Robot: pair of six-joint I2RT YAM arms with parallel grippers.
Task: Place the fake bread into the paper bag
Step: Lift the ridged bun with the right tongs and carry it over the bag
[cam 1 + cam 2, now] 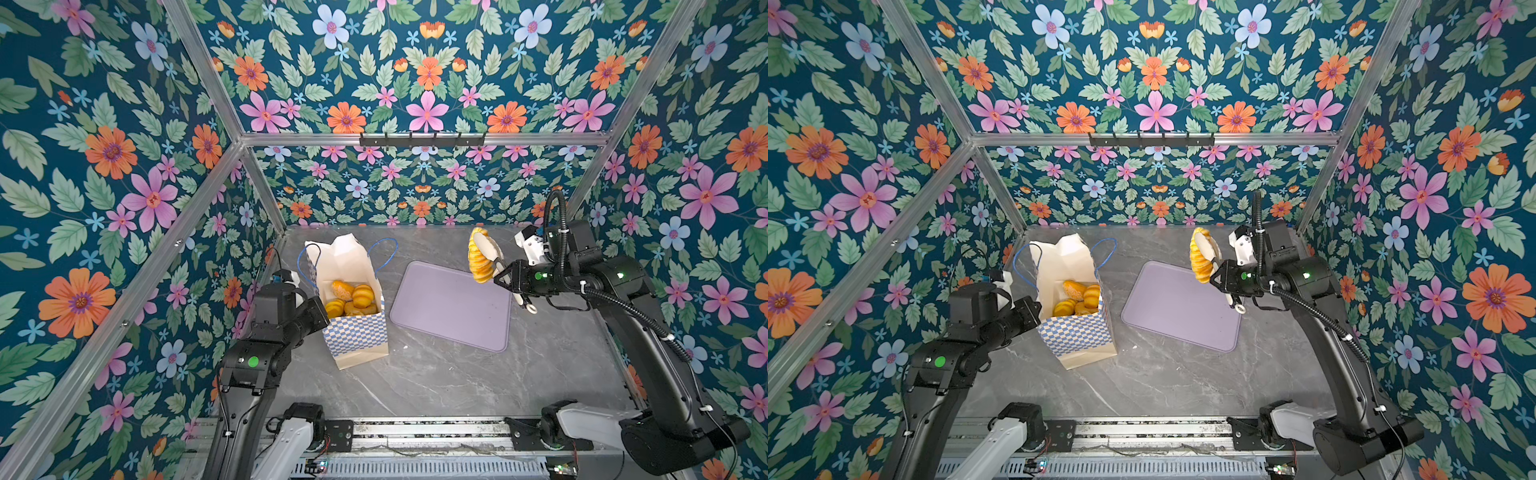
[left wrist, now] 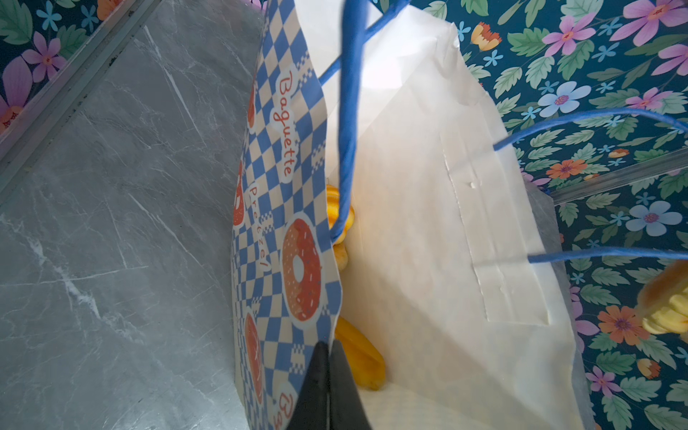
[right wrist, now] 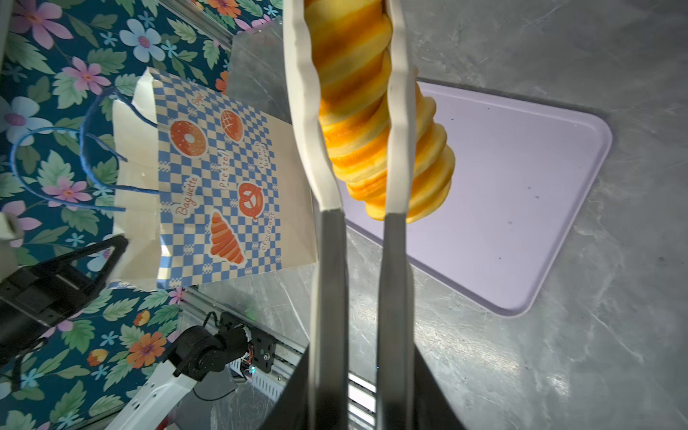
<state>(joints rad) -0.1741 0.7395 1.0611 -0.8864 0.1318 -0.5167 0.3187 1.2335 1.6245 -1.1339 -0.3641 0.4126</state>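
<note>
The right fingers (image 3: 290,405) are squeezing white-tipped metal tongs (image 3: 327,260) on a ridged golden toy loaf (image 3: 353,93), held aloft well apart from the checkered paper bag (image 1: 357,332). The closed left fingers (image 2: 316,383) are pinching its rim. The glossy loaf risks slipping.

Left tool (image 2: 329,366) low, pinched shut; right tool (image 1: 509,279) high, clamped.

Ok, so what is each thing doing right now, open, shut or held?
paper bag, standing, open on top
breads in the bag, lying at the bottom
ridged loaf, in the air between the tongs
tongs, squeezing the loaf
lilac tray, flat, no bread on it
left gripper, shut on the bag's rim
right gripper, shut on the tongs
</note>
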